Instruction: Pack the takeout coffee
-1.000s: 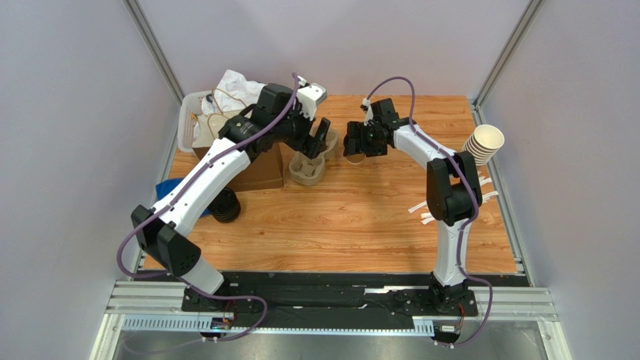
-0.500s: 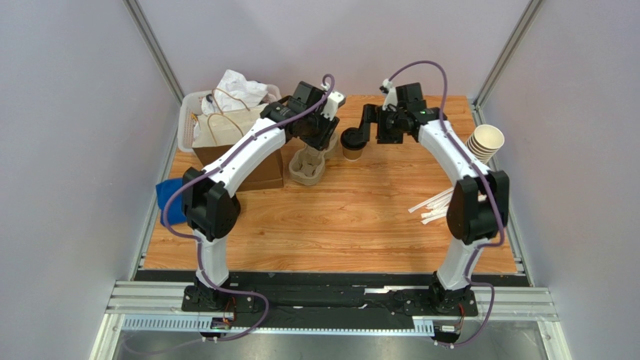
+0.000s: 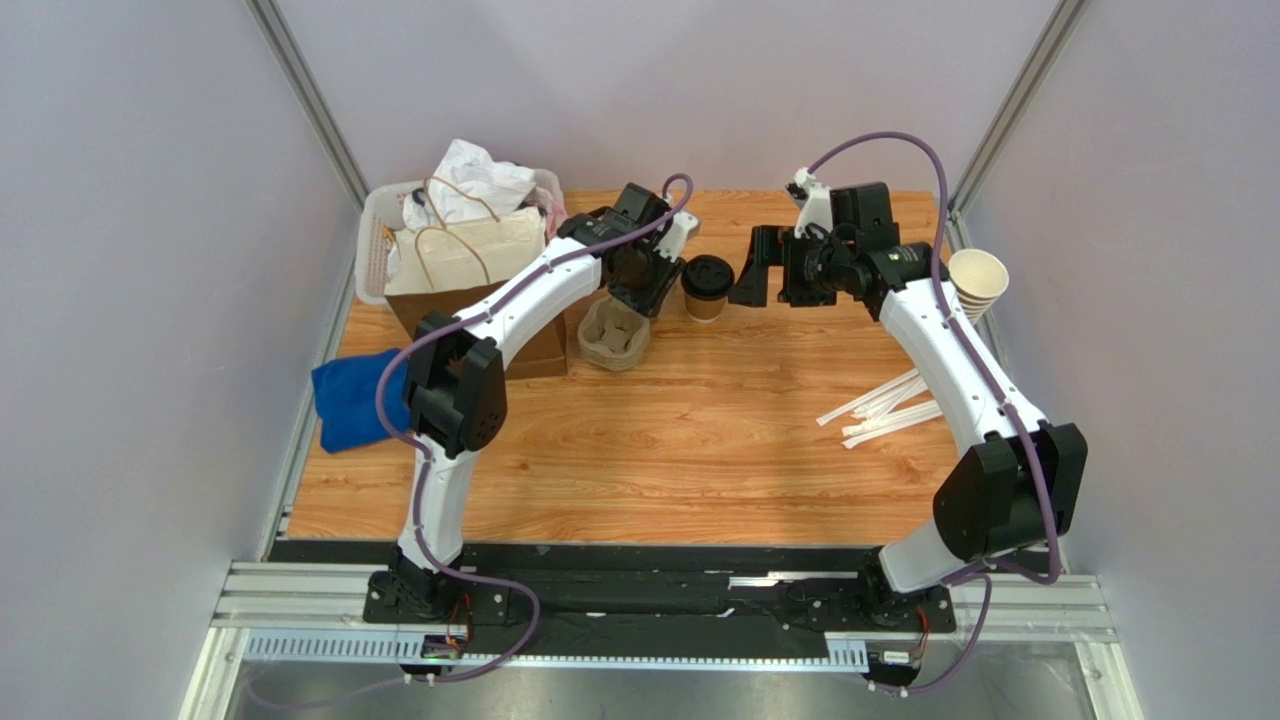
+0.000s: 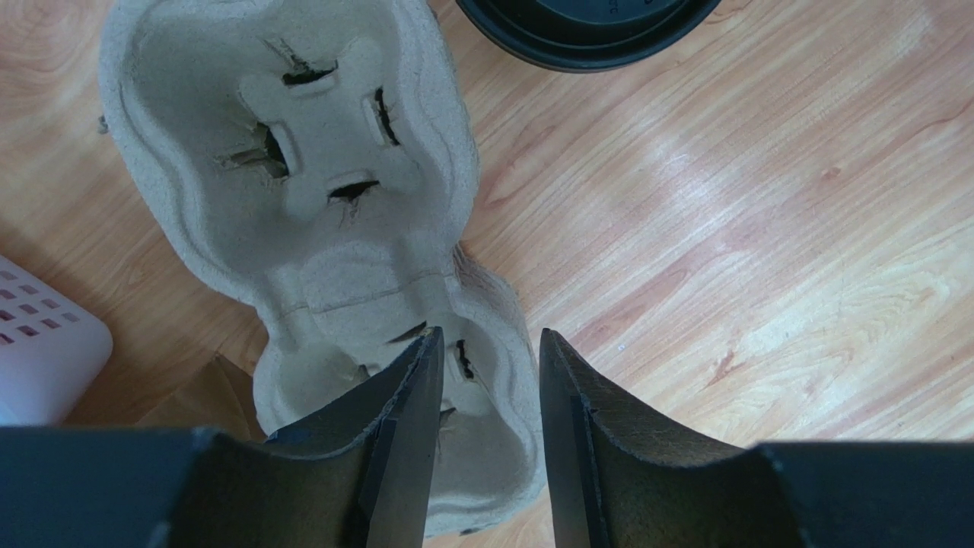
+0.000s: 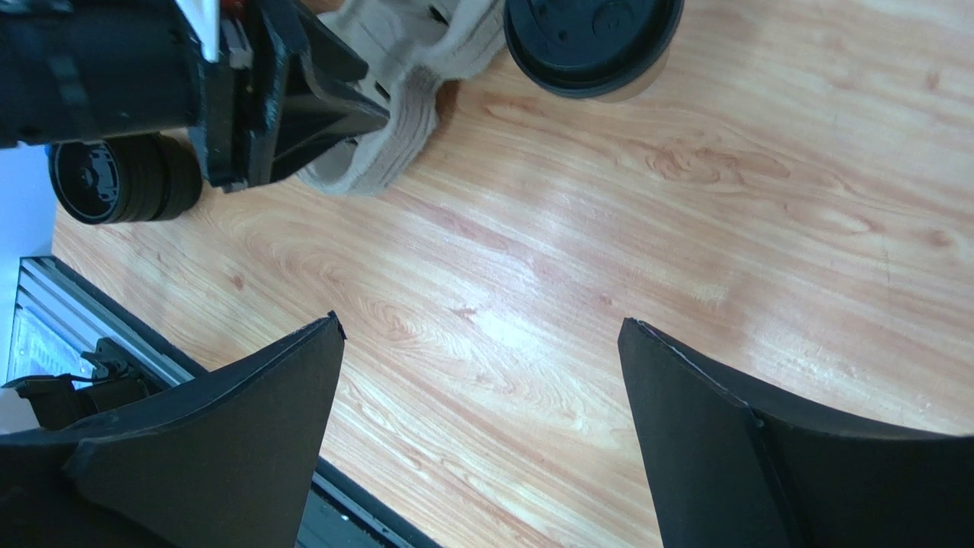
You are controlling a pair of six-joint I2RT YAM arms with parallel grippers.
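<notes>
The takeout coffee, a tan paper cup with a black lid, stands upright on the wooden table, held by nothing. Its lid shows at the top of the left wrist view and the right wrist view. Just left of it lies a grey pulp cup carrier, both wells empty. My left gripper is closing on the carrier's near right wall, one finger inside the well and one outside. My right gripper hangs open to the right of the cup, with nothing between its fingers.
A brown paper bag stands left of the carrier, beside a white basket. A blue cloth lies at the left edge. A stack of black lids sits near the left arm. Cream cups and white straws are on the right.
My right gripper let go of the coffee and drew back to the right. My left gripper came down over the carrier's wall and its jaws narrowed onto it.
</notes>
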